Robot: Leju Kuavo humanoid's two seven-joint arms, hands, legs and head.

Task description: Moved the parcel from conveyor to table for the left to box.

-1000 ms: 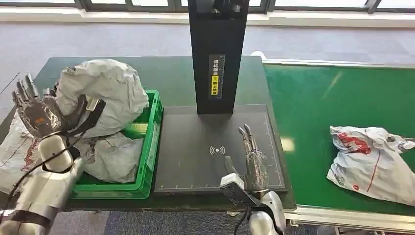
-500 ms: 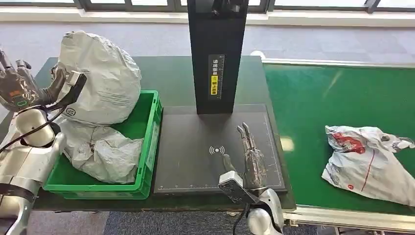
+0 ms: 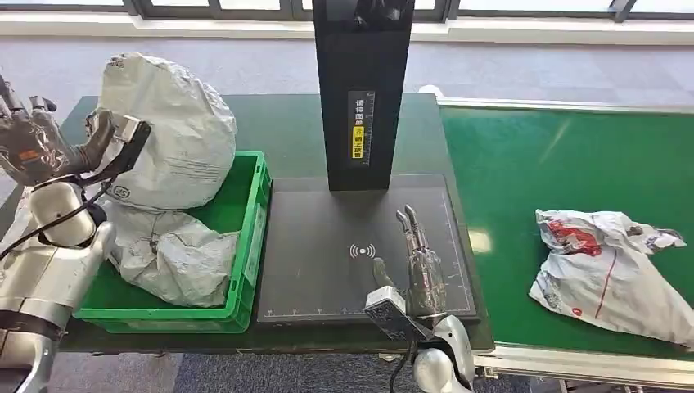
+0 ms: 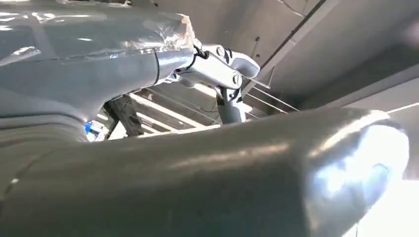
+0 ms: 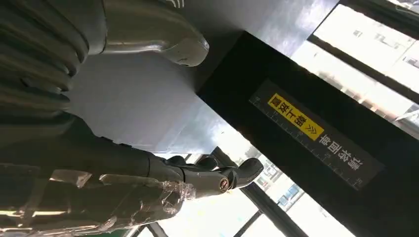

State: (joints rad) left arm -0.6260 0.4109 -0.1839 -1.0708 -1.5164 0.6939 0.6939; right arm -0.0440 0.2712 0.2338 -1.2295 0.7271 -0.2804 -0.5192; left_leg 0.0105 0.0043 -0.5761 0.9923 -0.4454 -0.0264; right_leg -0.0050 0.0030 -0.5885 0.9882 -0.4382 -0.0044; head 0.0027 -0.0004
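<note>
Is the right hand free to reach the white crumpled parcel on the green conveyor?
Probably yes: the right hand is held open above the dark pad, and bare belt separates it from the white crumpled parcel.

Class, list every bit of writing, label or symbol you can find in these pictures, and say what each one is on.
Black scanner post: a vertical strip of white Chinese characters beside a ruler scale, too small to read.
Same post: a yellow sticker with dark Chinese characters and arrows, not readable with certainty.
Dark scanning pad: a white wireless-wave symbol, no words.
Grey parcel at the left hand: small print, blurred.
Conveyor parcel: red markings, unreadable.
</note>
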